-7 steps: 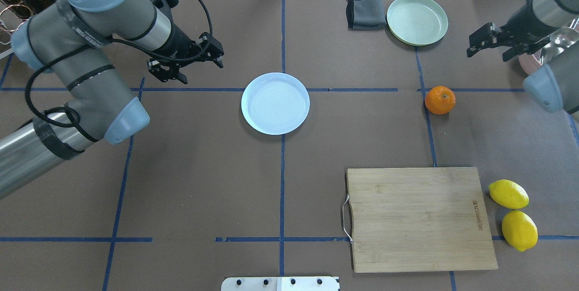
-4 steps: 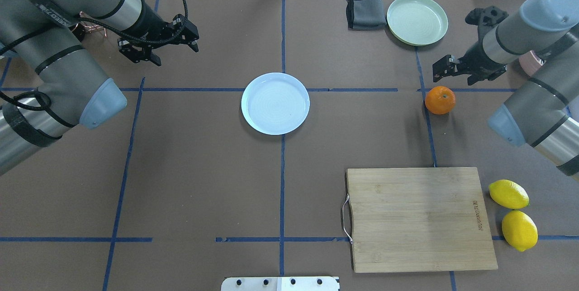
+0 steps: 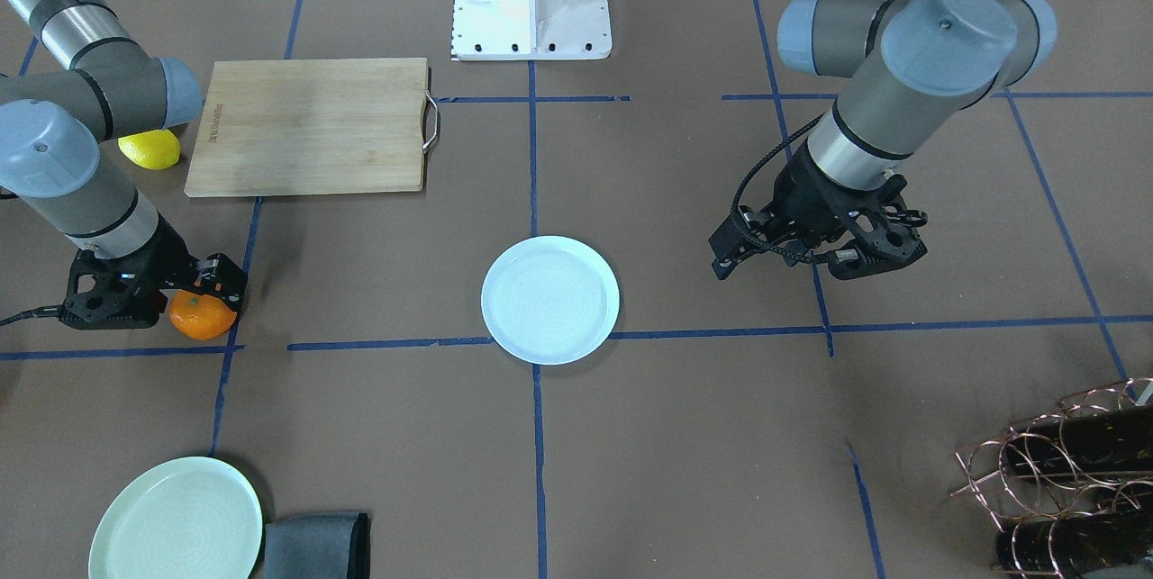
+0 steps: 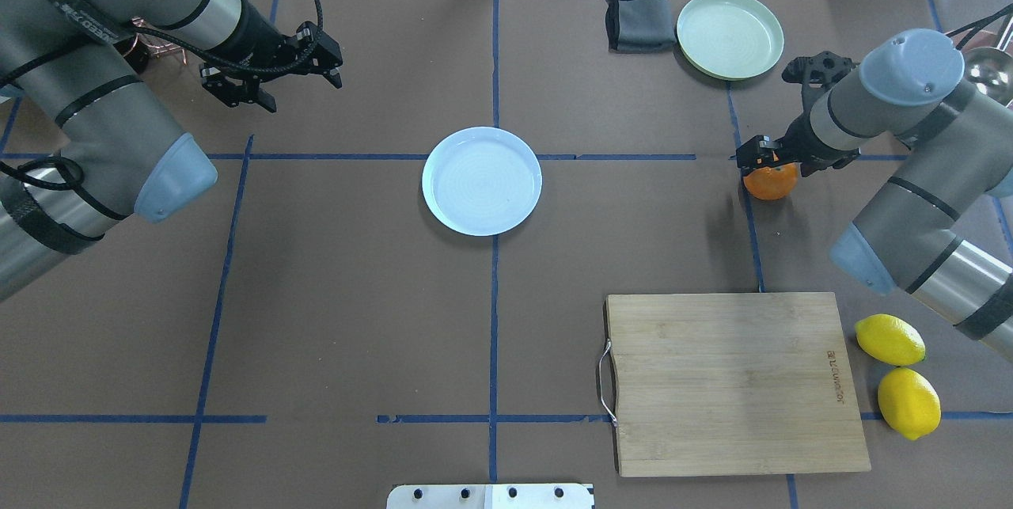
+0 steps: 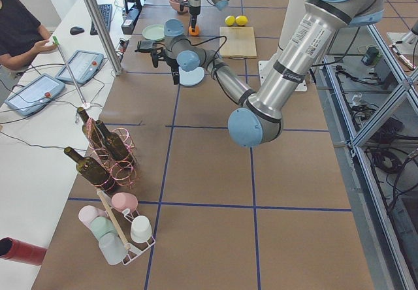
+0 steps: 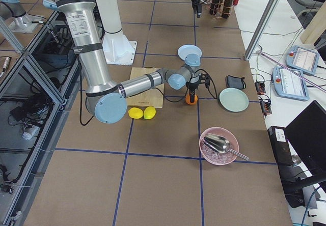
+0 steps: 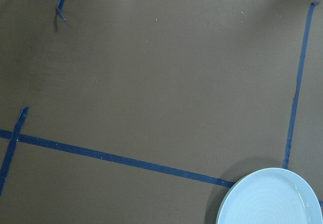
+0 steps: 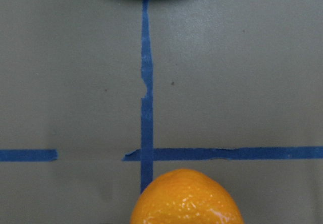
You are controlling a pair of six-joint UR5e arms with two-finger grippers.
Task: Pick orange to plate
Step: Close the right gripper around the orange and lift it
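Brown-papered table (image 4: 356,319), likely grasp step: right gripper (image 4: 769,163) hangs spread wide over the orange (image 4: 770,184) at right of the overhead frame, well apart from the central plate (image 4: 481,180); next you must close gently, lift, carry it leftward.

The round pale-blue plate (image 4: 481,180) is seen as glossy; the small bright orange (image 8: 186,199) is finely dimpled, shiny.
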